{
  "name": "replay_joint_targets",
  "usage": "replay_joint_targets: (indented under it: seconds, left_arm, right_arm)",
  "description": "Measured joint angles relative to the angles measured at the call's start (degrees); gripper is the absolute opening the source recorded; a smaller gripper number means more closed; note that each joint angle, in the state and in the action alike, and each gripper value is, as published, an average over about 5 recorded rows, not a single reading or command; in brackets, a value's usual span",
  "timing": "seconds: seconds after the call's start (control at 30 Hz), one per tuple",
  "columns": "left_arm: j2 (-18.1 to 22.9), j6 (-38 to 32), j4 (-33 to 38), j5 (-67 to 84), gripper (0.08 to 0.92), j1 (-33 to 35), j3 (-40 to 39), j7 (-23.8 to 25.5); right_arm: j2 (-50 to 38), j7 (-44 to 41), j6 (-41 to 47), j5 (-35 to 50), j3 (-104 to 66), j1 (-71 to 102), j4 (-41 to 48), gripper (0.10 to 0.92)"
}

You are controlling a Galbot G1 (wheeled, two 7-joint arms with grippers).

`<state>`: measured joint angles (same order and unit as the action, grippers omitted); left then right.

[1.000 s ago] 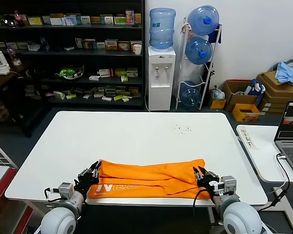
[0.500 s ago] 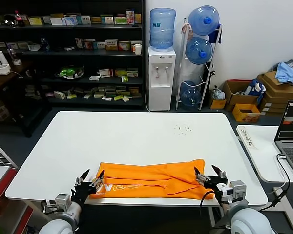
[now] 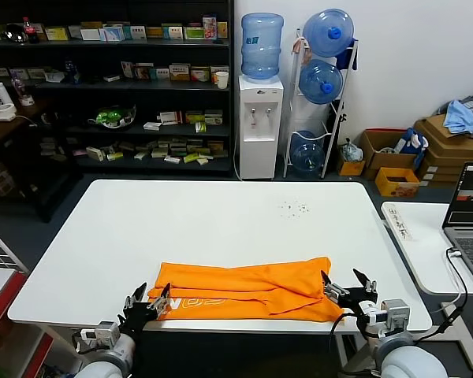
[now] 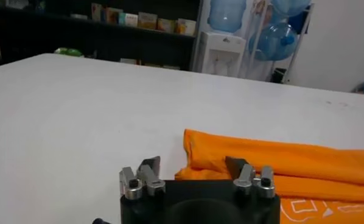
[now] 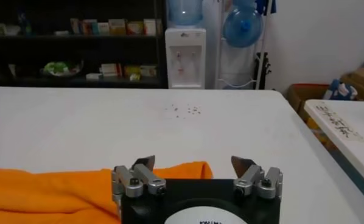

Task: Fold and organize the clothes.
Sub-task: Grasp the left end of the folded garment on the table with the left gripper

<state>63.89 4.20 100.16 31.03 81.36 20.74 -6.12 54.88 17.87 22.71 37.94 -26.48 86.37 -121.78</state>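
The clothes are one orange T-shirt, folded into a long flat band near the front edge of the white table. Part of its white lettering shows along the front fold. My left gripper hovers open just off the band's left end, holding nothing. In the left wrist view the shirt lies just beyond the open left gripper. My right gripper stands open at the band's right end, empty. In the right wrist view the shirt lies beyond and to one side of the open right gripper.
Small dark specks lie on the far right of the table. A side table with a laptop stands to the right. Behind the table are stocked shelves and a water dispenser.
Both grippers opened, let go of the shirt's ends and drew back toward the table's front edge. The shirt stays folded where it lay.
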Motion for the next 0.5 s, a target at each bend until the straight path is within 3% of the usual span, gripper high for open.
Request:
replay_joint_targets:
  seconds: [0.5]
  left_arm:
    - [1.84,-2.51,-0.73,-1.33,0.215,0.04,-0.64,-0.06]
  right_arm:
    - [0.47,-0.25,-0.31,0.28,-0.34,-0.01,0.60,0.823]
